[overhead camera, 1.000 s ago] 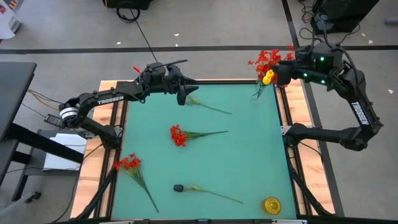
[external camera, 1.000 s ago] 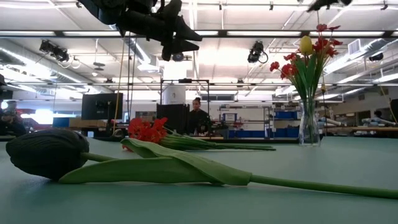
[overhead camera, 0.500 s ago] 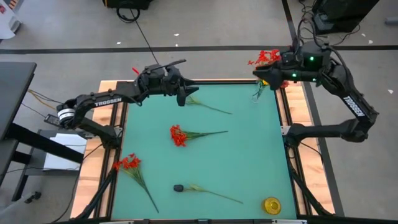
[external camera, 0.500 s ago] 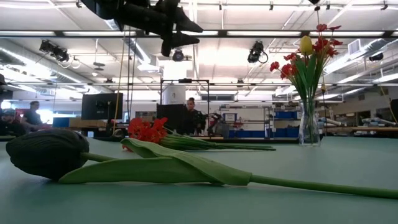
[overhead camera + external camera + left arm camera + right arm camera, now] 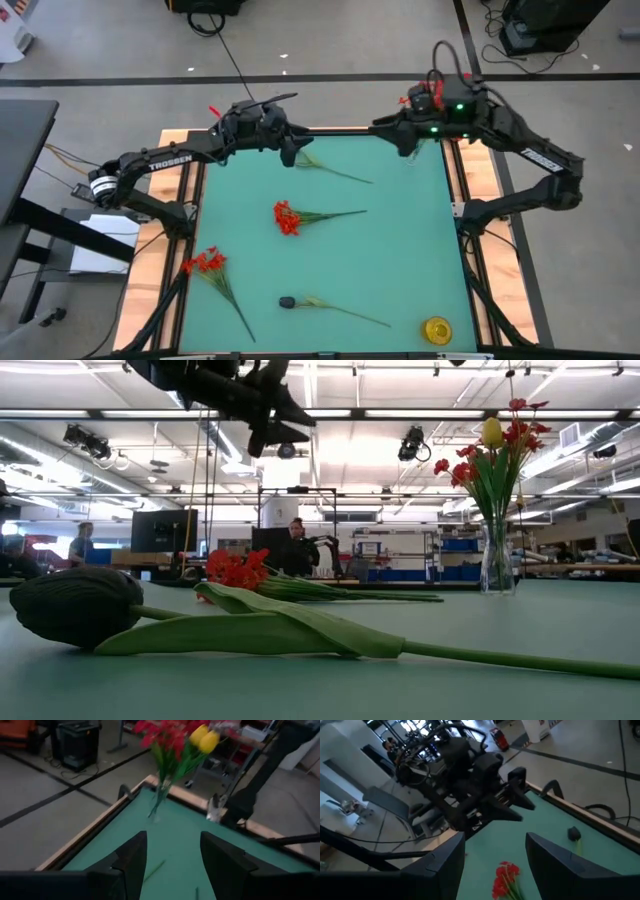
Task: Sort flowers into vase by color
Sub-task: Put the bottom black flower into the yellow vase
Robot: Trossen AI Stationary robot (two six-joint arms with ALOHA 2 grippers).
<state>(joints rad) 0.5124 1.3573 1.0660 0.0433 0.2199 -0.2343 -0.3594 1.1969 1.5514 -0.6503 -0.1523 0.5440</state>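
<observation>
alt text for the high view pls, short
Overhead view of a green table with four loose flowers: two red-bloomed stems and two dark-headed ones. The left gripper and right gripper, both open and empty, hover over the far edge; a small yellow object sits near the front right corner.

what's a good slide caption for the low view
Dark-headed flower lying in the foreground, red flowers behind it, and a filled vase standing at the right.

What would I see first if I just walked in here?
Probably the vase packed with red flowers and two yellow tulips at the green table's far right corner. Then the big dark tulip lying near the low camera, and the two black arms hovering over the far edge.
</observation>
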